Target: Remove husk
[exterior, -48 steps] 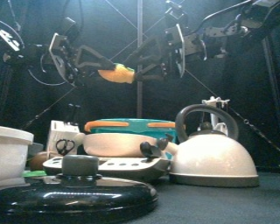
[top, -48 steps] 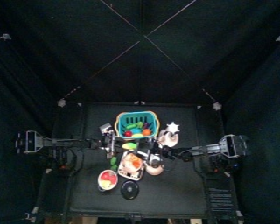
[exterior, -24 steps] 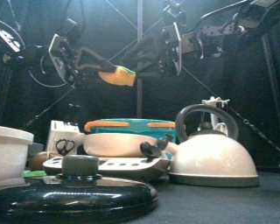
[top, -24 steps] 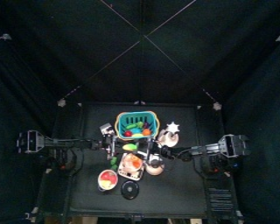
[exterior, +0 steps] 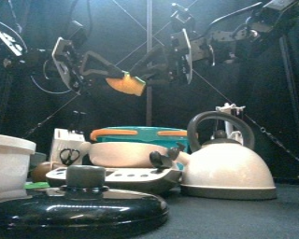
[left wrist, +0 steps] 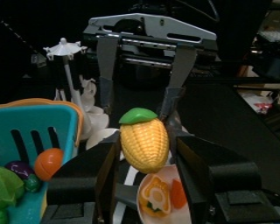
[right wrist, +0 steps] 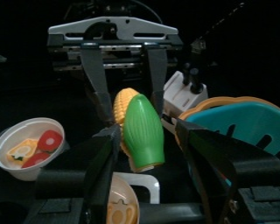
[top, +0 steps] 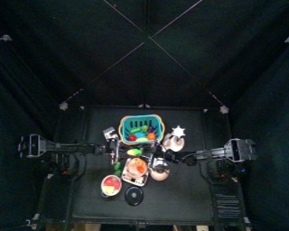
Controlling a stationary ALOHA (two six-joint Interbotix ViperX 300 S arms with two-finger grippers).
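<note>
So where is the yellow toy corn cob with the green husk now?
In the front view the yellow toy corn cob with green husk is held up in the air between both tools, left of centre, high above the teal basket.

Top view: tabletop [top: 93,185] items too small to be telling apart. Black lid [exterior: 71,207] getting cut by front view's bottom edge. White bowl [exterior: 7,164] getting cut at left edge. Green husk [right wrist: 143,131] hiding most of corn [right wrist: 125,105] in right wrist view.

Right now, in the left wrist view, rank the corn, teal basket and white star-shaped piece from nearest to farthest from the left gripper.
1. corn, held in the left gripper.
2. teal basket, beside it.
3. white star-shaped piece, beyond the basket.
</note>
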